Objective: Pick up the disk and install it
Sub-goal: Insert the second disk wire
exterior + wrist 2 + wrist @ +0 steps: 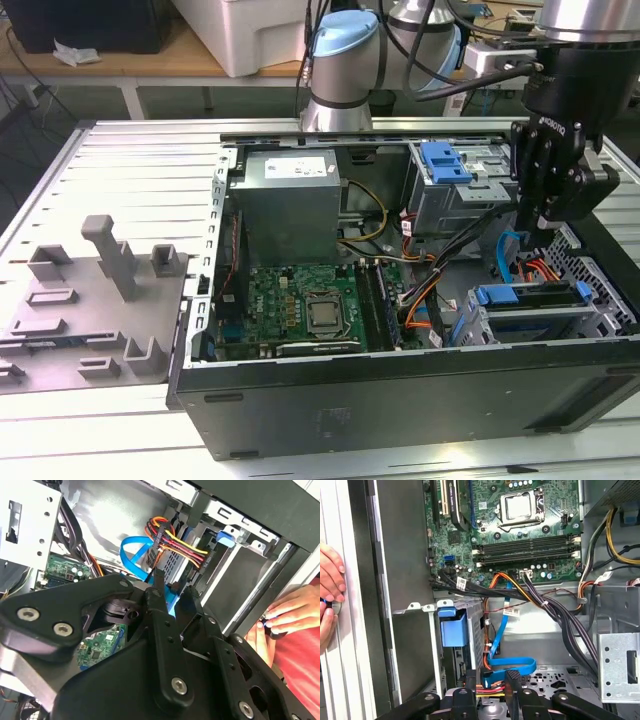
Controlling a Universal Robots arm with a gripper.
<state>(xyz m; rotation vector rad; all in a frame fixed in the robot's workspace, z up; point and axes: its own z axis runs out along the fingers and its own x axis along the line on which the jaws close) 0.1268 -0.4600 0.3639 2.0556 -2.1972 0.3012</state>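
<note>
Hand (pixel 545 215) above disk (pixel 530 297) (apart)

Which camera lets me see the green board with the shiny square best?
The exterior view: the whole green board lies flat inside the open case. The first wrist view shows part of it, cut off at the picture's edge. The second wrist view shows small patches behind the gripper.

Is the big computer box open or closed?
Open. The computer case lies on its side with no cover on top, so the green motherboard, cables and grey drive cage inside are showing in the exterior view.
</note>
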